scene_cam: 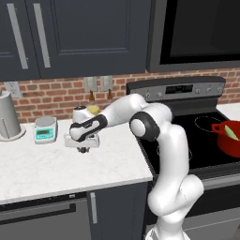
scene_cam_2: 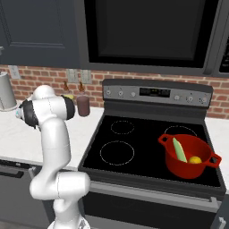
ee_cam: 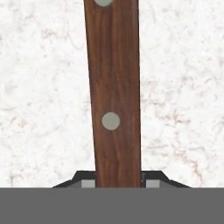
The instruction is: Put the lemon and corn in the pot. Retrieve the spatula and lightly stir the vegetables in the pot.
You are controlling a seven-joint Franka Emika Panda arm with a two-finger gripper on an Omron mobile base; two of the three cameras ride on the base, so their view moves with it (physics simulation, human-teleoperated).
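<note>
Even, flat light all round, no glare anywhere. The white table reads bright and clean beside the stove, whose black top stays dull and matte. Only a soft shadow sits under the arm. Edges look slightly coarse; close up, the wooden handle is sharp.

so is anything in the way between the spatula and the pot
Nothing visible. The gripper is shut on the spatula low over the white counter. The red pot sits on the stove's right side, and the cooktop between carries nothing.
</note>
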